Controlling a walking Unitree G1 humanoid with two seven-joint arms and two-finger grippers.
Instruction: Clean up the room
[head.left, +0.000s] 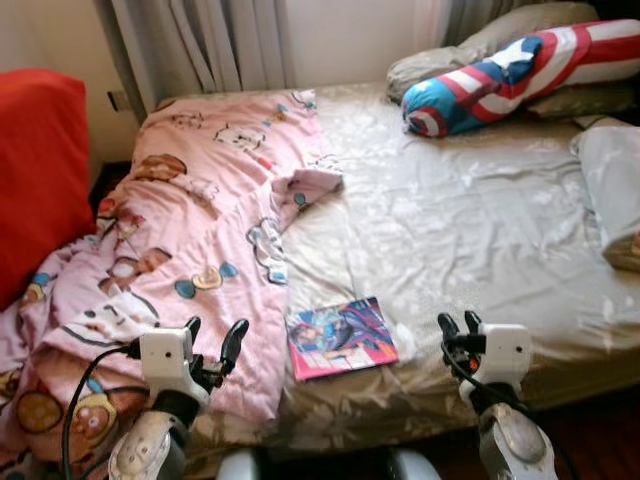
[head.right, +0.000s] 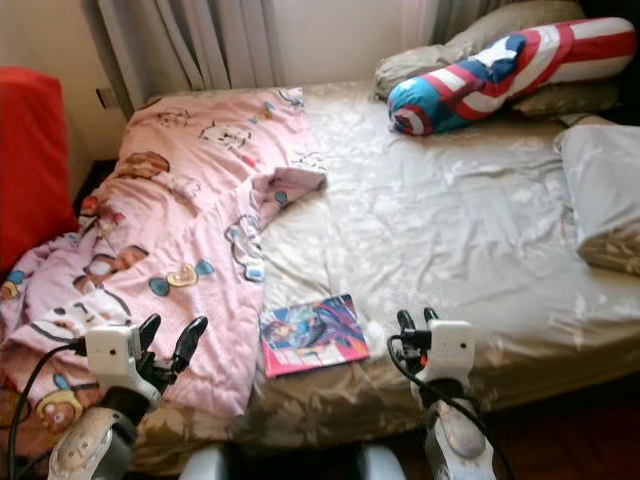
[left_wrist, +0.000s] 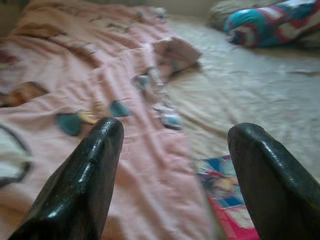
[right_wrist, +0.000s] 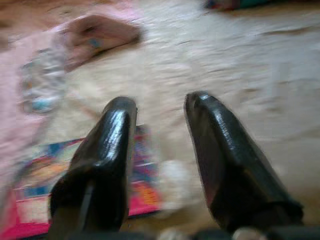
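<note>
A colourful comic book (head.left: 340, 337) lies flat near the front edge of the bed, on the beige sheet (head.left: 460, 220). A small white crumpled scrap (head.left: 405, 336) lies beside its right edge. A rumpled pink cartoon blanket (head.left: 190, 230) covers the bed's left half and spills over the front corner. My left gripper (head.left: 215, 330) hovers open over the blanket's front edge, left of the book. My right gripper (head.left: 458, 322) is held over the bed's front edge, right of the book, its fingers narrowly open with nothing between them. The book (right_wrist: 85, 180) lies just left of the right fingers.
A red, white and blue shield-pattern bolster (head.left: 500, 80) and grey pillows (head.left: 480, 45) lie at the head of the bed. Another pillow (head.left: 612, 190) sits at the right edge. A red chair (head.left: 35, 170) stands left of the bed, and curtains (head.left: 200, 45) hang behind the head of the bed.
</note>
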